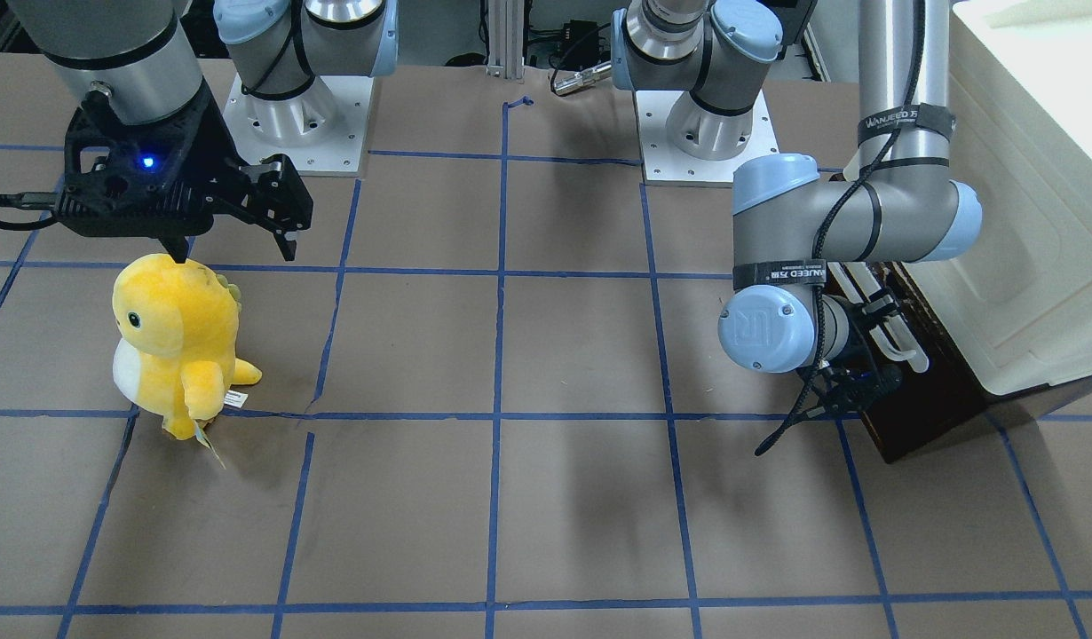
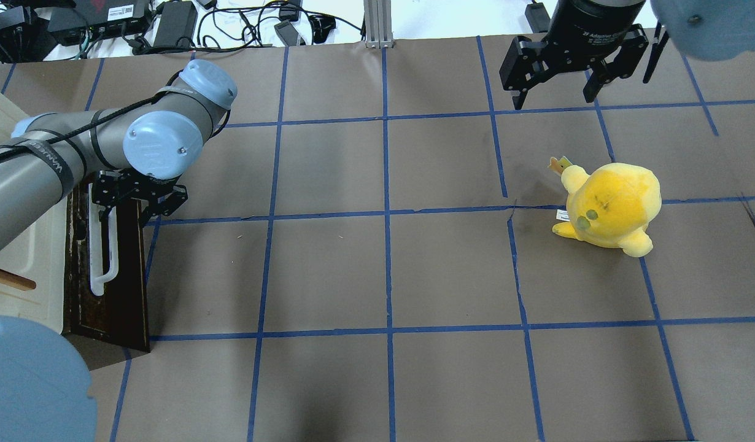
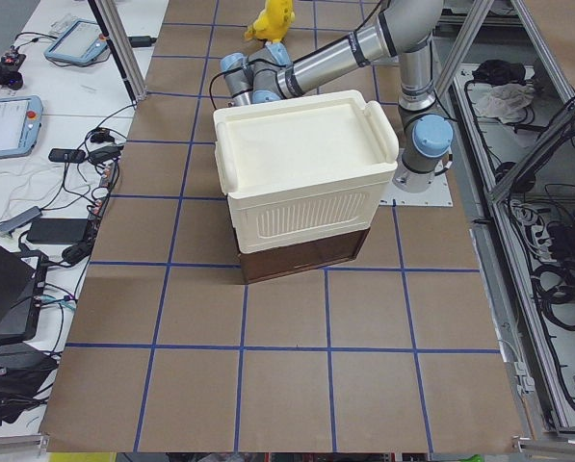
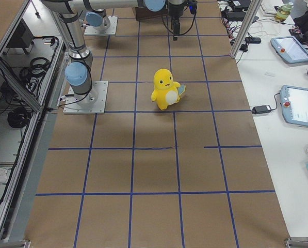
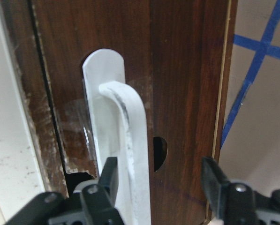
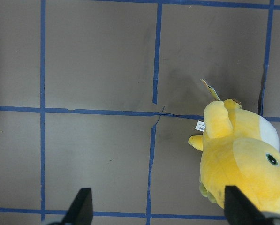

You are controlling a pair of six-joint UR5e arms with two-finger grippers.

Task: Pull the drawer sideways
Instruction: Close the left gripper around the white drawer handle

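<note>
Since the left gripper (image 5: 161,185) is spread wide around the white bar handle (image 5: 130,140) of the drawer (image 2: 129,276), tucked under the cream cabinet (image 3: 306,207) at the left end of the table (image 2: 383,276), it probably wants to centre up, clamp firmly, then pull straight, not twisting.

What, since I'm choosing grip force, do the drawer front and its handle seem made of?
Drawer front: dark brown wood or veneer, slightly glossy; lengthwise grain shows, with scuffs near one edge. Handle: smooth white, perhaps painted metal or plastic; dark scratches mark its edge.
</note>
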